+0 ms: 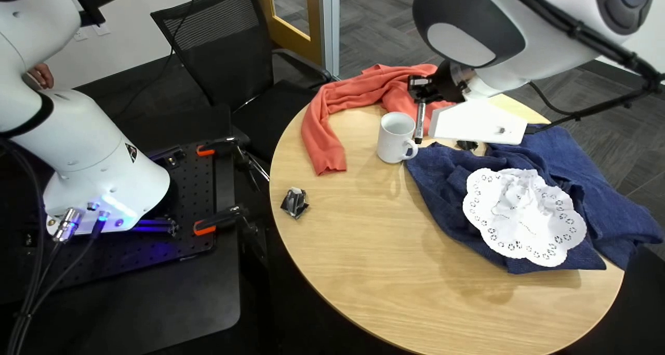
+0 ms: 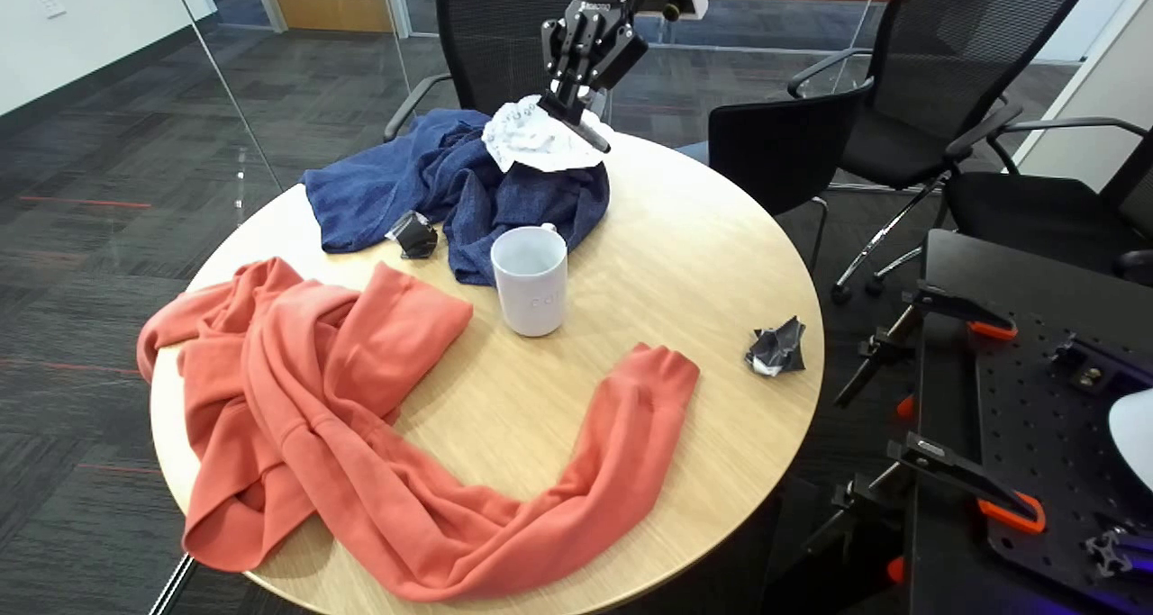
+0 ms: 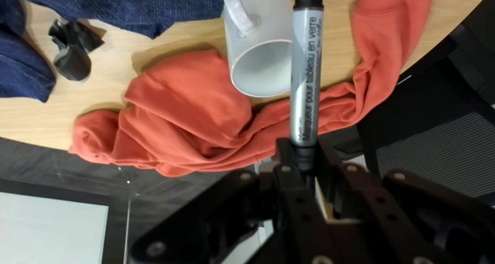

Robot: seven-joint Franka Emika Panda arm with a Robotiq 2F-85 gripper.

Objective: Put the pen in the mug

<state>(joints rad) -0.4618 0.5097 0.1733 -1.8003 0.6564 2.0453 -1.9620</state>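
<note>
The white mug stands upright on the round table in both exterior views. Its opening and handle show in the wrist view. My gripper is shut on one dark end of the pen, a silver-white marker with black ends. In the wrist view the gripper's fingertips pinch that end, and the pen sticks out past them, overlapping the mug's side. In an exterior view the gripper holds the pen tilted downward in the air, apart from the mug. The gripped end is partly hidden.
An orange sweater curves around one side of the mug. A blue cloth with a white doily lies on the other side. Small black crumpled objects lie near the table edge and beside the blue cloth.
</note>
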